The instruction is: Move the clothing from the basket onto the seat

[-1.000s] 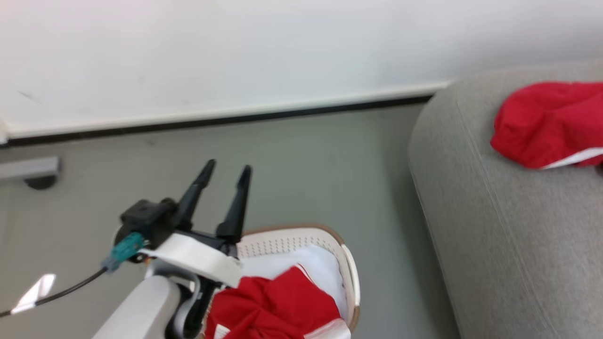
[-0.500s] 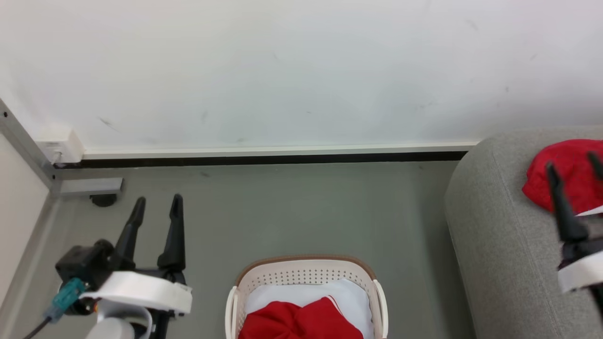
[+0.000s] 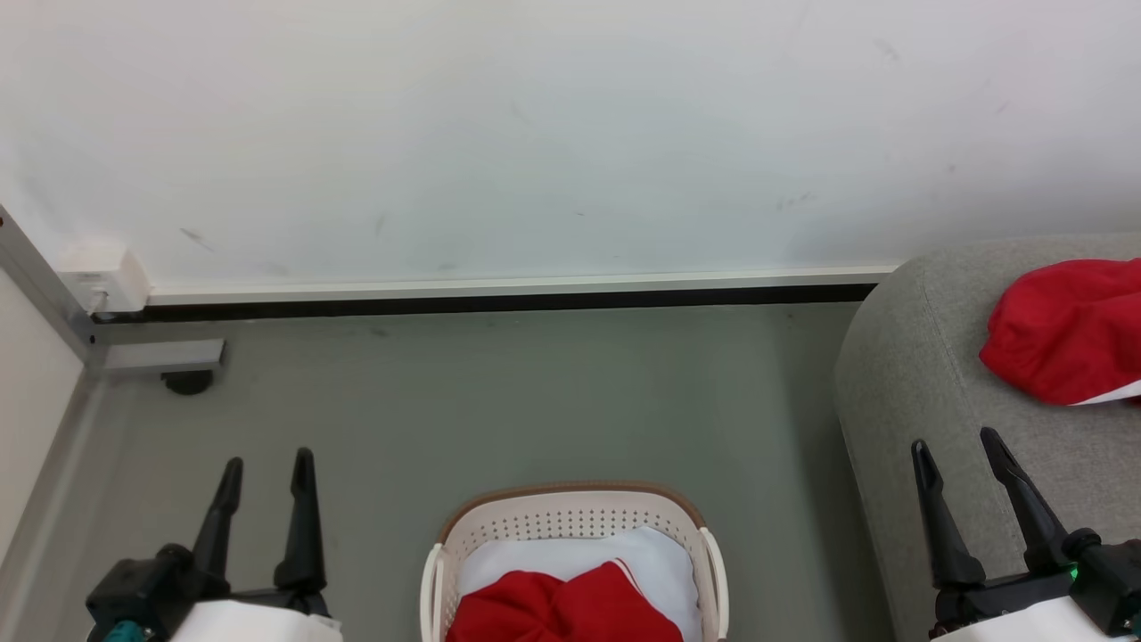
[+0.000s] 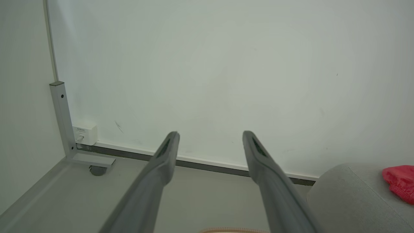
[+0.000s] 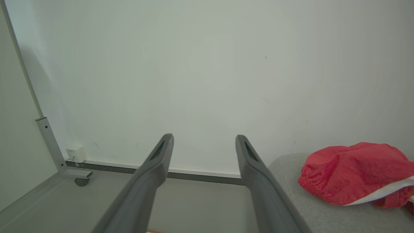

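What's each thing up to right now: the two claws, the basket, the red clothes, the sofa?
Left gripper: open, empty.
Right gripper: open, empty.
Basket: upright on the floor, not emptied.
Basket garment: crumpled, on white fabric.
Sofa garment: crumpled, lying loose.
Sofa: bears one garment.

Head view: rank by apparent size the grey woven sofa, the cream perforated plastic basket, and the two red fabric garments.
1. Grey woven sofa, largest.
2. Cream perforated plastic basket.
3. Red garment on the sofa and red garment in the basket: they look alike and both are cut by the frame edge, so unranked.
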Tool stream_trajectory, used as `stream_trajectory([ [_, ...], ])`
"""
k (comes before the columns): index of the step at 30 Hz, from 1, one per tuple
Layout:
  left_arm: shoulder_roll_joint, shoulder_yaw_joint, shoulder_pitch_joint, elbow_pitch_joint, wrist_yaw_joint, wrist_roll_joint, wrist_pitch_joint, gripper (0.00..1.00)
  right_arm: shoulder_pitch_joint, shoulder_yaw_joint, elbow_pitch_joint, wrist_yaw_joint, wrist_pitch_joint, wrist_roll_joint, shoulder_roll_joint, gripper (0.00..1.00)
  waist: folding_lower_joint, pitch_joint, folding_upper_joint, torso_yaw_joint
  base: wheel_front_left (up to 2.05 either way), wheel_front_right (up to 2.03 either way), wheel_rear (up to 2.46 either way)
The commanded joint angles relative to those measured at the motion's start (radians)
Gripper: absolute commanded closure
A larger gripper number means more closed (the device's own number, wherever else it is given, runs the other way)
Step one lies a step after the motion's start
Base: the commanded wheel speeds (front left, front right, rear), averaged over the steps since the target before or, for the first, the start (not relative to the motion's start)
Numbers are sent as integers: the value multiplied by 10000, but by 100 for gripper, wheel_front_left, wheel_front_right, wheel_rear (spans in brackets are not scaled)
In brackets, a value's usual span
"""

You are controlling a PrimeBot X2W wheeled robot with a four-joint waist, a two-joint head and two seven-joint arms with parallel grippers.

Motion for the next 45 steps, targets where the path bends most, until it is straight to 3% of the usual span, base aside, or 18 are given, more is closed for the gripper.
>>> stream_trajectory([
  [1,-78,102,139,52,-88,227,-4,0,103,-46,44,-22,-44,-153,44,0,1,-6,0,-10,0,0,0],
  [7,-606,565,256,357,-615,740,-5,0,285,-324,-348,-22,-52,-282,455,0,1,-61,0,-48,0,0,0],
  [17,-952,892,73,624,-1043,1216,-5,0,208,-274,-379,-22,-56,-262,515,0,1,-104,0,-107,0,0,0],
  [45,-1111,942,-492,771,-1316,1734,-5,0,-437,-113,-400,-22,-45,-101,373,0,1,611,0,-447,0,0,0],
])
